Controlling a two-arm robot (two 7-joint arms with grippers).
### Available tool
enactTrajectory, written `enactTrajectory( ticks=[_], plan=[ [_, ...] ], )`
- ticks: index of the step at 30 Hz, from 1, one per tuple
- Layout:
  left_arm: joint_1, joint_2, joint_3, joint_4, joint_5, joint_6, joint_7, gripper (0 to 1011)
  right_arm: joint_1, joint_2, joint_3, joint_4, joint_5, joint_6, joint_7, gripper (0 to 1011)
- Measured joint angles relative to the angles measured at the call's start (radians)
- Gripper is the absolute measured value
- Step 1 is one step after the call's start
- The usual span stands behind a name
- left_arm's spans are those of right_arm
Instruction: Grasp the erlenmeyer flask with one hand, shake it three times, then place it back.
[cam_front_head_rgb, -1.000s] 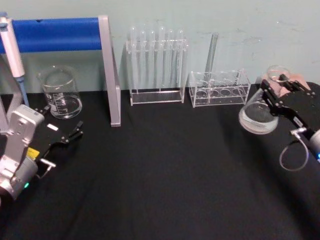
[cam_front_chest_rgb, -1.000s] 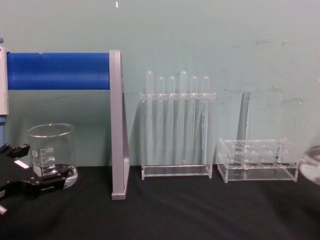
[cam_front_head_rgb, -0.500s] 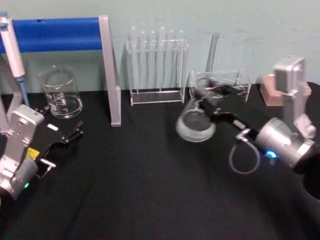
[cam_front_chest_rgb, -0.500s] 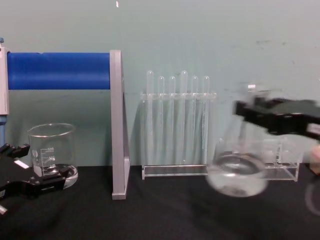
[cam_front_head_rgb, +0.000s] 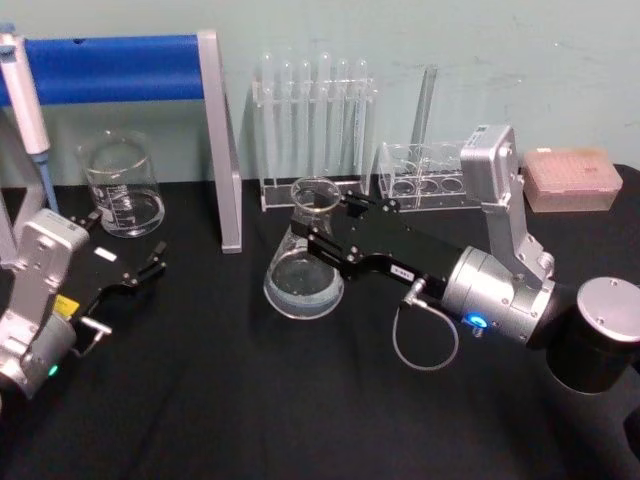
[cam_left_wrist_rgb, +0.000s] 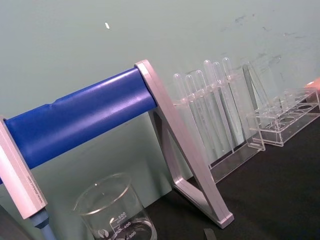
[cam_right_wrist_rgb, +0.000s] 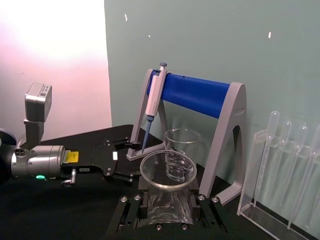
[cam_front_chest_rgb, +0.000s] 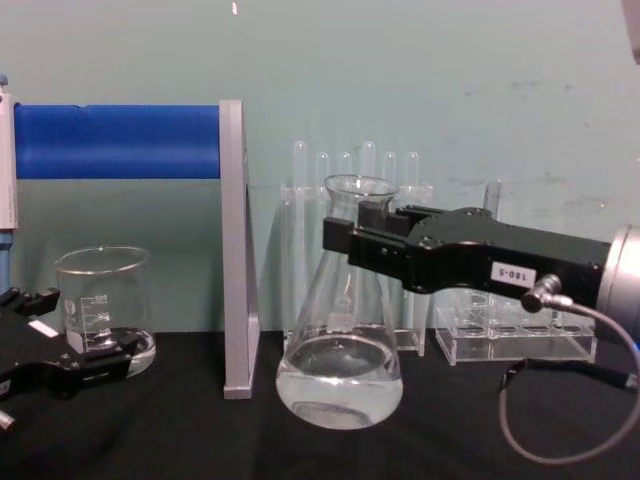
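Erlenmeyer flask (cam_front_head_rgb: 305, 268) of clear conical glass, wide base tapering to narrow flared neck, shallow clear liquid inside, slightly tilted mid-table, just before test-tube rack (cam_front_head_rgb: 312, 192), neck clamped by right gripper (cam_front_head_rgb: 312, 226), left gripper (cam_front_head_rgb: 152, 263) parked far left near beaker (cam_front_head_rgb: 122, 190), jaws spread.

Pale green wall (cam_front_chest_rgb: 500, 80) rises behind a black-covered table (cam_front_head_rgb: 250, 400).

Right gripper (cam_front_head_rgb: 312, 228) clamped — left gripper (cam_front_head_rgb: 148, 268) parked

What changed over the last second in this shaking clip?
The right gripper, still shut on the neck of the erlenmeyer flask, swung it from the far right toward the robot's left, to the middle. The left gripper stayed parked, open, by the beaker.
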Motion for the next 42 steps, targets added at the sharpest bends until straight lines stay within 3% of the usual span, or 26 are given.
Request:
enactTrajectory(
  ticks=[5, 10, 20, 29, 36, 42],
  plan=[
    [0.0, 0.0, 0.0, 0.0, 0.0, 0.0, 0.0, 1001, 0.0, 0.007, -0.004, -0.001, 0.011, -0.004, -0.018, 448],
    [0.0, 0.0, 0.0, 0.0, 0.0, 0.0, 0.0, 1001, -0.015, 0.022, 0.015, -0.018, 0.017, -0.007, -0.065, 448],
    [0.0, 0.0, 0.0, 0.0, 0.0, 0.0, 0.0, 1001, -0.107, 0.061, 0.134, -0.083, 0.01, -0.005, -0.223, 448],
    [0.0, 0.0, 0.0, 0.0, 0.0, 0.0, 0.0, 1001, -0.24, 0.084, 0.282, -0.175, -0.014, 0.012, -0.363, 448],
    [0.0, 0.0, 0.0, 0.0, 0.0, 0.0, 0.0, 1001, -0.296, 0.082, 0.346, -0.213, -0.029, 0.02, -0.413, 448],
    [0.0, 0.0, 0.0, 0.0, 0.0, 0.0, 0.0, 1001, -0.298, 0.07, 0.352, -0.216, -0.041, 0.024, -0.408, 448]
  ],
)
